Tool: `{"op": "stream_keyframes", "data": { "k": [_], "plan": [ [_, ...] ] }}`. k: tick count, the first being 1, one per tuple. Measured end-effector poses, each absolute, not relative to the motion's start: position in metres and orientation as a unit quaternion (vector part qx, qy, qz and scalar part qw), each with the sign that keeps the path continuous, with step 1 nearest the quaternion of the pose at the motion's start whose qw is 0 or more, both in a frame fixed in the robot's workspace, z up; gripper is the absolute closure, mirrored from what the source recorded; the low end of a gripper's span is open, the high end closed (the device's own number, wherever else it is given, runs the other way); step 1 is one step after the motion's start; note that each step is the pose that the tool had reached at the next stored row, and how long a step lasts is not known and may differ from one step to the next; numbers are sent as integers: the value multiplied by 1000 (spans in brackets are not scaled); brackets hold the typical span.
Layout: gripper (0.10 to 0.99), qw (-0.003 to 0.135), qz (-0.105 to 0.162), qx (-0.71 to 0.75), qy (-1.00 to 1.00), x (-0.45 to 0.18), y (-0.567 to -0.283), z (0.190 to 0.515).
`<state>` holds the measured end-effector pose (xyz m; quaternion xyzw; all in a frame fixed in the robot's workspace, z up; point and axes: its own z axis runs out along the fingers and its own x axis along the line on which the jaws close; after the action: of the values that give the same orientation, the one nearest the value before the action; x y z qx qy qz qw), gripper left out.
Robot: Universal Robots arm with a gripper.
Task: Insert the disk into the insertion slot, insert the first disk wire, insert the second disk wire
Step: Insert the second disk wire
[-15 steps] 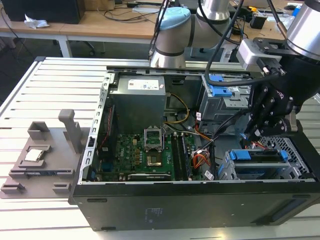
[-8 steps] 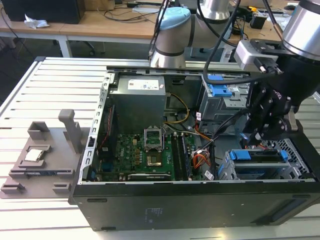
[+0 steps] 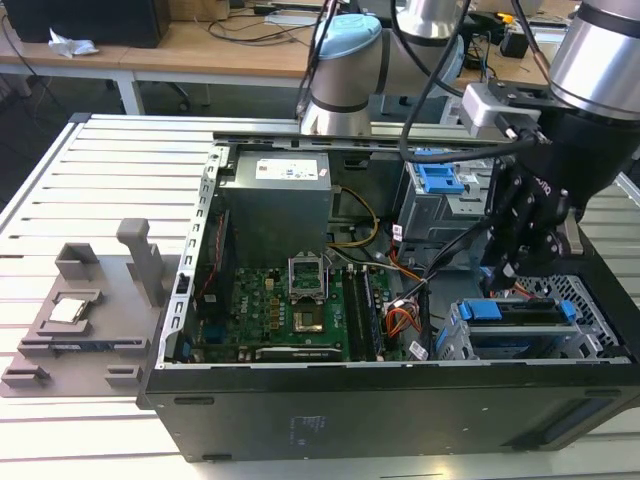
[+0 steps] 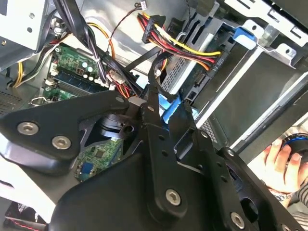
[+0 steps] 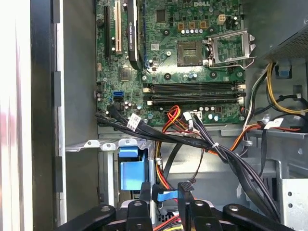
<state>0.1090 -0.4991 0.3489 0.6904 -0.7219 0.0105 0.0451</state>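
The disk, in its blue caddy (image 3: 484, 310), lies inside the insertion slot (image 3: 592, 300), a silver perforated cage at the case's front corner on the exterior view's right. My black gripper (image 3: 506, 272) hangs just above the cage's inner end. In both wrist views its fingers (image 5: 185, 192) are open around a blue flat disk wire (image 5: 166, 195), close to the caddy's blue end (image 5: 132, 171). The cage rim (image 4: 274, 48) and a blue caddy tab (image 4: 243, 36) lie beyond the fingers.
Red, yellow and black power wires (image 4: 185, 45) and a black cable bundle (image 5: 192, 139) cross near the cage. The motherboard (image 3: 290, 310), power supply (image 3: 275, 200) and a taller grey bay with a blue latch (image 3: 440, 180) fill the case. A person's hand (image 4: 279, 161) rests outside it.
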Motion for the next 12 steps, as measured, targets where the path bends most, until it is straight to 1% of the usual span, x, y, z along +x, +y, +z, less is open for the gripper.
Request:
{"op": "stream_keyframes", "data": {
  "k": [1,6,9,12],
  "plan": [
    [725,47,12,690,-722,109,-498,348],
    [725,64,30,689,-721,109,-496,345],
    [725,69,36,688,-721,109,-496,343],
    [725,70,37,688,-721,109,-496,342]
  ]
}}
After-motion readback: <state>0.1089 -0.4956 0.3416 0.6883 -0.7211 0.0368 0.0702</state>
